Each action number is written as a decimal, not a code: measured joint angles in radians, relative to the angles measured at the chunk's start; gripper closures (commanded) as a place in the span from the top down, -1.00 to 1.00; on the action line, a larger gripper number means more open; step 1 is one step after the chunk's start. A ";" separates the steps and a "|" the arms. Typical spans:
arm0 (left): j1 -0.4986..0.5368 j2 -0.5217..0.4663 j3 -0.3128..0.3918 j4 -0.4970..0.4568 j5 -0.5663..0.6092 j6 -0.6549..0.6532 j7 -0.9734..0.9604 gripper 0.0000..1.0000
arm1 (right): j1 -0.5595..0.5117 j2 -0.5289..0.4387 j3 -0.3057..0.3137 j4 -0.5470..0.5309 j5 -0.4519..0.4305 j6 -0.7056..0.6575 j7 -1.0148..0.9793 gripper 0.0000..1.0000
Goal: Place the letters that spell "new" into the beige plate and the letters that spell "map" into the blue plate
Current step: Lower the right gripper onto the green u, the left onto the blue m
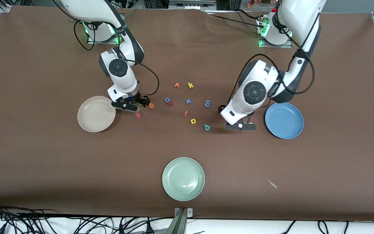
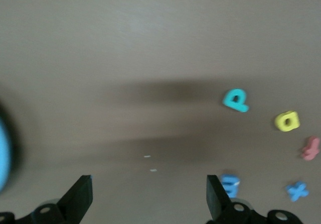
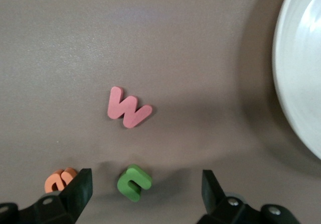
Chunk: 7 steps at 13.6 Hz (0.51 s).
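Right gripper [image 3: 143, 194] open over the green n [image 3: 134, 183], holding nothing — a skewed close could nudge the orange e [image 3: 60, 179]; left gripper [image 2: 149, 199] moves, open and empty, beside the blue plate [image 1: 284, 120]

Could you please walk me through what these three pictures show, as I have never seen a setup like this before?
Two robot arms work at a brown table. The large picture looks down from a high camera facing them; the other two come from cameras on each arm's wrist.

The right gripper is low over a green n, its fingers open on either side of it; an orange e and a pink w lie close by, next to the beige plate. The left gripper is open and holds nothing, raised beside the blue plate; its camera shows a teal p, a yellow a and a blue m.

More foam letters lie between the arms, and a pale green plate sits nearest the high camera. All three plates hold nothing.
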 measured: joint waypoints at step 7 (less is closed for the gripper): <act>-0.140 0.060 -0.005 -0.050 0.000 0.114 -0.171 0.83 | 0.000 0.011 0.000 0.000 0.000 0.000 0.002 0.31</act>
